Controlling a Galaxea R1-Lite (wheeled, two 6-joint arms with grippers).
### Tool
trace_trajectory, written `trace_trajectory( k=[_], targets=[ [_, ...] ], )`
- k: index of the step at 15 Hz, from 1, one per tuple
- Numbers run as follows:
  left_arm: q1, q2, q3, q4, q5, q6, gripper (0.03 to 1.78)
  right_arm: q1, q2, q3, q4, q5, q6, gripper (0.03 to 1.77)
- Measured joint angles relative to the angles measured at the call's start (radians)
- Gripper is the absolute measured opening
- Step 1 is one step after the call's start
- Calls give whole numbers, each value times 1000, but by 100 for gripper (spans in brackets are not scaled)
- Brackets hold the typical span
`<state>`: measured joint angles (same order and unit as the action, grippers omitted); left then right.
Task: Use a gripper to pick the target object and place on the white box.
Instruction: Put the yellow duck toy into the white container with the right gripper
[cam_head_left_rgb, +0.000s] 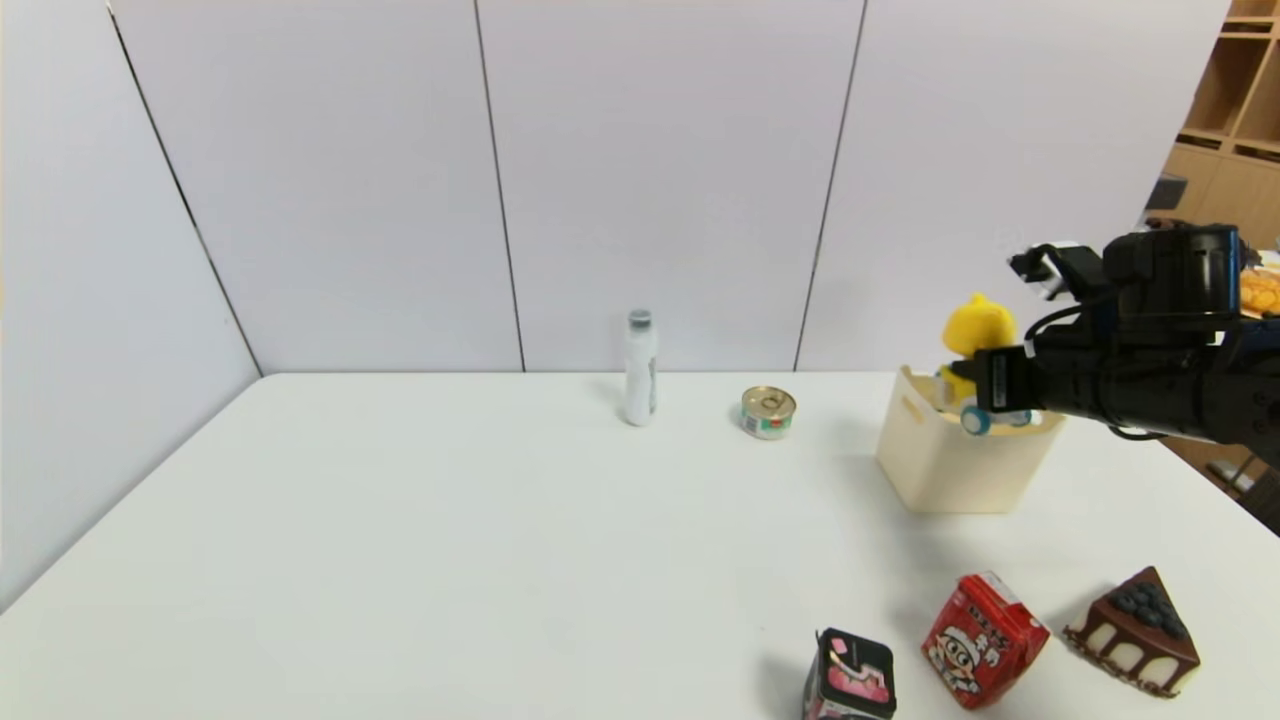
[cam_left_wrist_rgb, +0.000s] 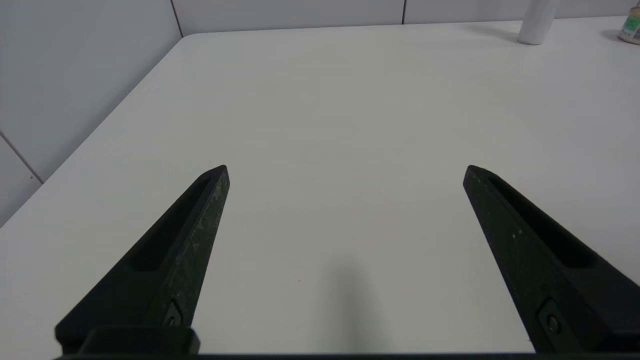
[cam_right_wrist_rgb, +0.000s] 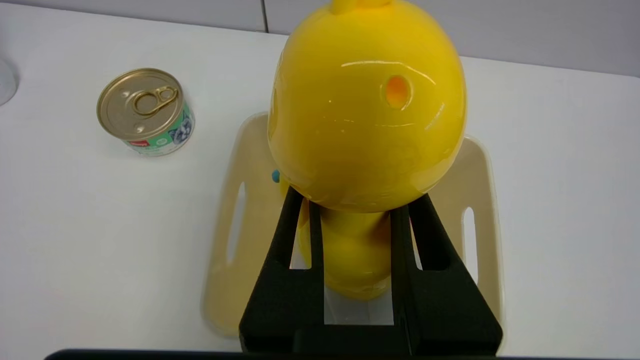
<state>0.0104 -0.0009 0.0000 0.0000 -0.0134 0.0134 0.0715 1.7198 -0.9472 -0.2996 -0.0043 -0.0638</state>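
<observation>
My right gripper (cam_head_left_rgb: 975, 388) is shut on the target object, a yellow duck (cam_head_left_rgb: 978, 325) on a white cart with blue wheels. It hangs just above the open top of the white box (cam_head_left_rgb: 950, 470) at the table's back right. In the right wrist view the black fingers (cam_right_wrist_rgb: 295, 230) clamp the duck (cam_right_wrist_rgb: 367, 110) at its body below the big head, and the white box (cam_right_wrist_rgb: 220, 280) with its two handle slots lies directly underneath. The left gripper (cam_left_wrist_rgb: 345, 172) is open over bare tabletop at the left, with nothing between its fingers; the head view does not show it.
A white bottle (cam_head_left_rgb: 640, 368) and a small tin can (cam_head_left_rgb: 768, 412) stand at the back, left of the box. Near the front right edge are a black-pink carton (cam_head_left_rgb: 850, 678), a red cartoon carton (cam_head_left_rgb: 983, 640) and a cake-slice toy (cam_head_left_rgb: 1135, 632).
</observation>
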Motion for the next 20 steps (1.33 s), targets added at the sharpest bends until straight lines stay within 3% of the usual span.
trace_trajectory(
  k=[10, 12, 15, 20],
  targets=[
    [0, 0, 0, 0, 0, 0, 169, 1, 20, 27, -31, 0, 16, 37],
    [0, 0, 0, 0, 0, 0, 169, 2, 21, 27, -32, 0, 18, 68],
    [0, 0, 0, 0, 0, 0, 169, 2, 21, 27, -32, 0, 20, 101],
    [0, 0, 0, 0, 0, 0, 169, 10, 13, 21, -33, 0, 17, 134]
  ],
)
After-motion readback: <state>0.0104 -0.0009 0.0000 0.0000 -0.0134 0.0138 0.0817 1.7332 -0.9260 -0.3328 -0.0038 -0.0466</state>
